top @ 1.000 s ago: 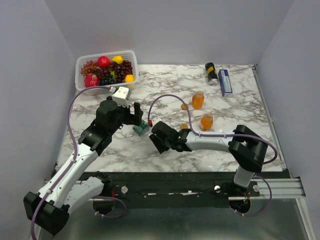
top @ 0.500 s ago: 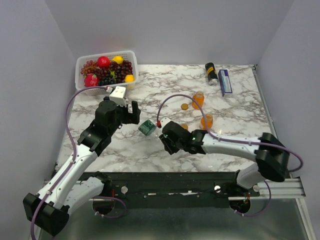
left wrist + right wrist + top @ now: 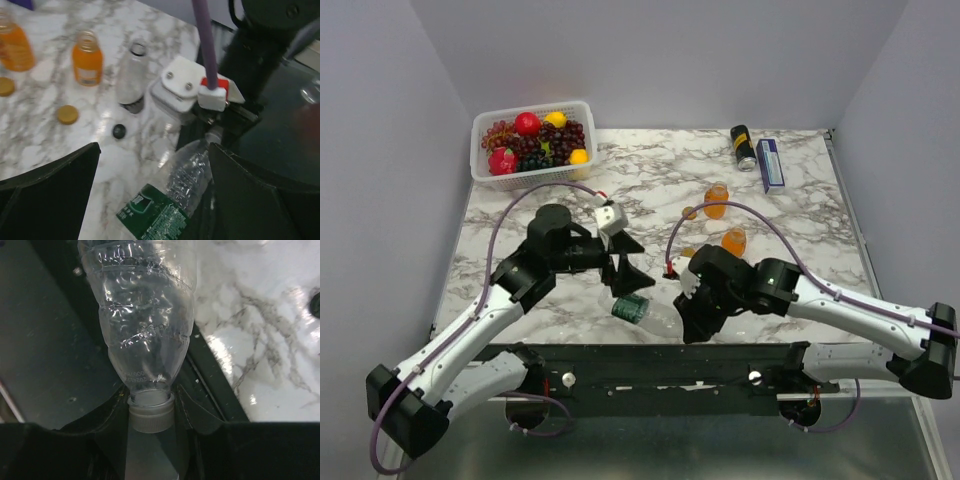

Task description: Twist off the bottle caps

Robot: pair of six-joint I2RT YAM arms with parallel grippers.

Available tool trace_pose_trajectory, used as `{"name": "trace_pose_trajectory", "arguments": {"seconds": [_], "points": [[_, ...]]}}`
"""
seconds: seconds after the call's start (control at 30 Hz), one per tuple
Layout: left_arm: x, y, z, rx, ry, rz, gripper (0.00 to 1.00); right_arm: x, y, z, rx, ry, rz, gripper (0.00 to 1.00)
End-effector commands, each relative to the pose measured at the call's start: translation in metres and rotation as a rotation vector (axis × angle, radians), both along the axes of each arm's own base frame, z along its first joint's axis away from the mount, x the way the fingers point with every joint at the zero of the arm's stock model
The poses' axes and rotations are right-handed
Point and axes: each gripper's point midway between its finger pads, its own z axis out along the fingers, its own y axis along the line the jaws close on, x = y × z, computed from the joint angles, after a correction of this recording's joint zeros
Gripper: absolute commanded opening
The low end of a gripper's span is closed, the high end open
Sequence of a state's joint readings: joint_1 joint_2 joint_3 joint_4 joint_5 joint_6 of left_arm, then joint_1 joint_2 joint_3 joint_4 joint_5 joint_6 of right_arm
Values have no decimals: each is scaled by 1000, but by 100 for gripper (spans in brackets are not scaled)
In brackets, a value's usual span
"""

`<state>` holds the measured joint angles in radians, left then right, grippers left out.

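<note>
Clenching just the cap (image 3: 151, 419) of the clear bottle (image 3: 145, 315) at the bench (image 3: 650, 165) edge, lower centre, the right tool (image 3: 152, 405) may drop it; the left tool (image 3: 154, 147), released, braces nothing.

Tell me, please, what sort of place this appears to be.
Probably a robotics lab test cell: plain grey walls box in a marble-patterned table, the left arm and right arm are mounted at its near edge, and a fruit basket sits as a prop.

Clear crinkled plastic bottle (image 3: 145, 315), glossy marble-look tabletop (image 3: 650, 170), pale ribbed cap (image 3: 151, 414), seemingly matt plastic
</note>
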<state>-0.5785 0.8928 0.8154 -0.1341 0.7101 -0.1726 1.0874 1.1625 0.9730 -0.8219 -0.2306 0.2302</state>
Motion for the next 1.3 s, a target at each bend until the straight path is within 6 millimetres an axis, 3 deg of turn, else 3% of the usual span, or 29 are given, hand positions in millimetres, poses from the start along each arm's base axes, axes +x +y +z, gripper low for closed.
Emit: {"name": "trace_pose_trajectory", "arguments": {"seconds": [0.0, 0.17, 0.27, 0.5, 0.77, 0.9, 0.93, 1.1, 1.2, 1.23, 1.27], "points": [[-94, -26, -10, 4, 103, -526, 99, -47, -19, 37, 62, 162, 138, 14], [-122, -31, -28, 66, 205, -656, 99, -65, -28, 54, 104, 231, 181, 14], [-123, -33, -35, 91, 236, -660, 99, -65, -33, 57, 100, 228, 180, 14], [-129, -36, -61, 205, 277, -654, 99, -48, -41, 66, 58, 151, 154, 14], [-136, -42, -80, 274, 301, -671, 99, -39, -32, 79, 80, 114, 162, 14], [-137, -42, -81, 277, 284, -681, 86, -33, -30, 78, 70, 100, 157, 14], [-137, -43, -81, 277, 281, -680, 76, -32, -30, 77, 68, 99, 156, 14], [-136, -44, -82, 270, 269, -683, 52, -26, -28, 76, 78, 71, 140, 17], [-131, -46, -83, 273, 249, -653, 43, -19, -27, 77, 95, 31, 108, 31], [-127, -48, -85, 270, 237, -637, 40, -16, -27, 77, 98, 20, 91, 46], [-123, -49, -84, 274, 231, -605, 38, -9, -25, 80, 117, -13, 60, 53]]}}
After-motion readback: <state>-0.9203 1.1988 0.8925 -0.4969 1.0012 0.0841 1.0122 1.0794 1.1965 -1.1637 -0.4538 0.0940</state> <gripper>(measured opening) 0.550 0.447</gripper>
